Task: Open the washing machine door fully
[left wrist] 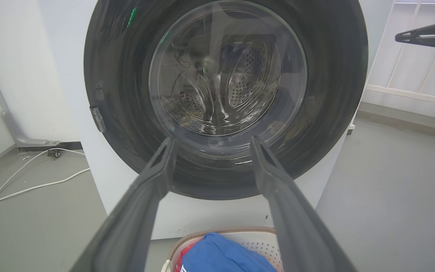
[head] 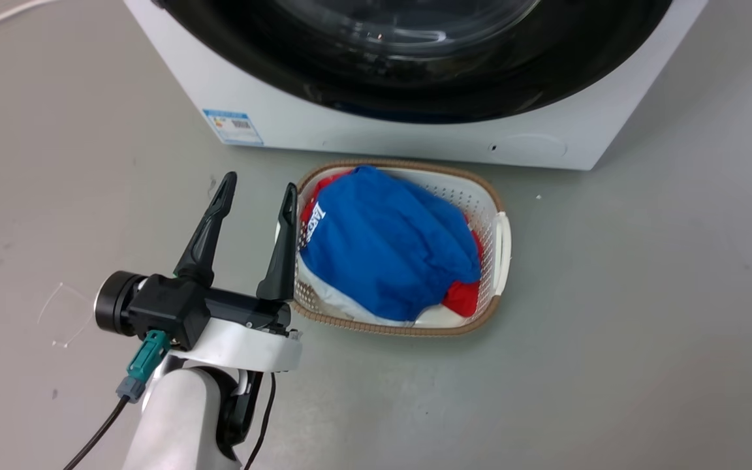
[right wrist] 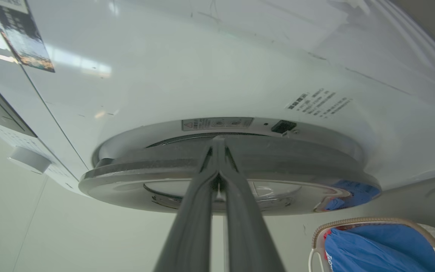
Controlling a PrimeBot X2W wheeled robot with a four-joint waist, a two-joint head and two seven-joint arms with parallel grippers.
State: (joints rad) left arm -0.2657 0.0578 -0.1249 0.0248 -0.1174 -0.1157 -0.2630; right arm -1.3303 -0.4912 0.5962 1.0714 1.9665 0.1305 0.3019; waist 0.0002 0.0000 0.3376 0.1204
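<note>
The left gripper [head: 260,184] hangs beside the laundry basket [head: 501,248], fingers spread wide and holding nothing. The right gripper [right wrist: 217,141] has its fingers pressed together, tips against the rim of the washing machine door [right wrist: 127,189] on the machine's front.

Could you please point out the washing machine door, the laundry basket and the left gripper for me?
washing machine door [left wrist: 227,71]: left wrist view, on its clear glass window.
laundry basket [head: 503,245]: head view, on its white side handle.
left gripper [head: 260,184]: head view, midway between its open fingertips.
</note>
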